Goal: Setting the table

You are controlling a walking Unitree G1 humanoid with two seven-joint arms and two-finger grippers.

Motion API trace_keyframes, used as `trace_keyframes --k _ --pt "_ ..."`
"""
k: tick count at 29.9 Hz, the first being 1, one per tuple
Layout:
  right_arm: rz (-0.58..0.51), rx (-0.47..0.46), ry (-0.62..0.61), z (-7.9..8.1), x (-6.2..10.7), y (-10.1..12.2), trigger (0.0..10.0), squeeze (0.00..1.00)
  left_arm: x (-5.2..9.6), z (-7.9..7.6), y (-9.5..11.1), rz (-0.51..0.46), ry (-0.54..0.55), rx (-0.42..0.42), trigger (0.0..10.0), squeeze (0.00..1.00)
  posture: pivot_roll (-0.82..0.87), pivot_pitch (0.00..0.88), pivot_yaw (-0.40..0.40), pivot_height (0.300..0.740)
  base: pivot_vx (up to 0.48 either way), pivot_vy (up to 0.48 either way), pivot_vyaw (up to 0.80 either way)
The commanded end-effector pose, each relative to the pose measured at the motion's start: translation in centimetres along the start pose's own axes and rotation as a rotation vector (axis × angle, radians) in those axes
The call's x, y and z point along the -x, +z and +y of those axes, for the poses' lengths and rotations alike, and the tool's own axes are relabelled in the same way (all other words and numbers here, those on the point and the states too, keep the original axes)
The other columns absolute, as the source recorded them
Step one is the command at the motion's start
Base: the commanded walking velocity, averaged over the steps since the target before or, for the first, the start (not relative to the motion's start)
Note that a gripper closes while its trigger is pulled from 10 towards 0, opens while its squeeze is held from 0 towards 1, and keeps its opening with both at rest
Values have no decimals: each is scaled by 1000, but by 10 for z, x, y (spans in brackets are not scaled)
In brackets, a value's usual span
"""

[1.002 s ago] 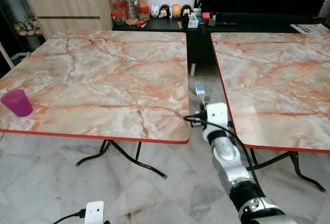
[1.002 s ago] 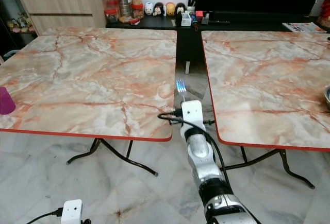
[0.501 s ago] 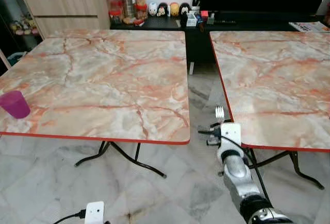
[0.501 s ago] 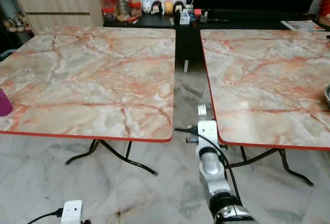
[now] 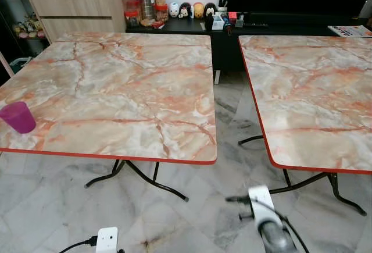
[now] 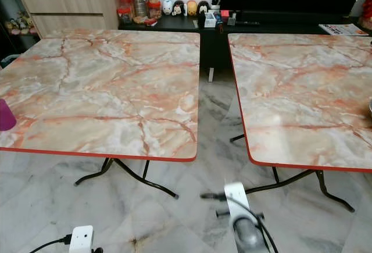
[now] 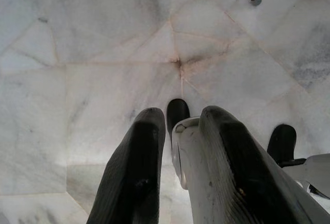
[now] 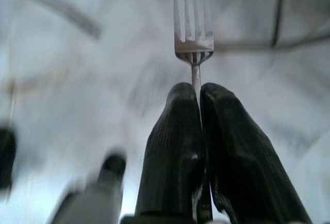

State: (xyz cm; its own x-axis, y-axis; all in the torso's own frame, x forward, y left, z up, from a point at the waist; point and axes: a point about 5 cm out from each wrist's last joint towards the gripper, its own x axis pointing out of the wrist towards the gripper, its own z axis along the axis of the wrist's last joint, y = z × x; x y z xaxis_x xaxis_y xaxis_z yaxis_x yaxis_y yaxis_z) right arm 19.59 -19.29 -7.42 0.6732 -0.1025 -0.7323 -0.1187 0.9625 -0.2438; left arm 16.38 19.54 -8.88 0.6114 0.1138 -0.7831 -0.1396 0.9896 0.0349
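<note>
A silver fork point(image 8: 193, 26) stands up from between the two black fingers of my right gripper point(image 8: 199, 92), which is shut on its handle. My right arm point(image 5: 263, 215) is low and blurred, over the floor in front of the gap between the two marble tables. The left table point(image 5: 116, 90) carries a purple cup point(image 5: 18, 117) near its front left corner. The right table point(image 5: 314, 96) has a metal bowl at the far right, partly out of view. My left gripper point(image 7: 183, 115) hangs idle above the floor tiles, its fingers apart with nothing between them.
A dark low bench point(image 5: 192, 27) with jars and small figures runs behind the tables, beside a wooden cabinet point(image 5: 75, 6). A magazine point(image 5: 351, 31) lies at the far right. Black metal table legs point(image 5: 139, 177) spread over the marble floor under both tables.
My right arm has dropped with the fork, from table-edge height in the gap between the tables down to below the tabletops. The tables and the cup have not moved.
</note>
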Motion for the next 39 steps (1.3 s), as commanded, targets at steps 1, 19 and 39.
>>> trace_keyframes --k 1,19,39 --pt "90 19 44 3 5 -21 10000 0 0 2 -3 21 1 -10 10000 0 -22 0 13 732 0 0 0" --pt "-60 -53 63 9 2 1 10000 0 1 1 -6 53 10 -40 10000 0 -31 0 18 732 0 0 0" --pt "-44 -64 58 12 -1 8 10000 0 1 7 -6 54 22 -53 10000 0 -44 0 45 732 0 -285 0"
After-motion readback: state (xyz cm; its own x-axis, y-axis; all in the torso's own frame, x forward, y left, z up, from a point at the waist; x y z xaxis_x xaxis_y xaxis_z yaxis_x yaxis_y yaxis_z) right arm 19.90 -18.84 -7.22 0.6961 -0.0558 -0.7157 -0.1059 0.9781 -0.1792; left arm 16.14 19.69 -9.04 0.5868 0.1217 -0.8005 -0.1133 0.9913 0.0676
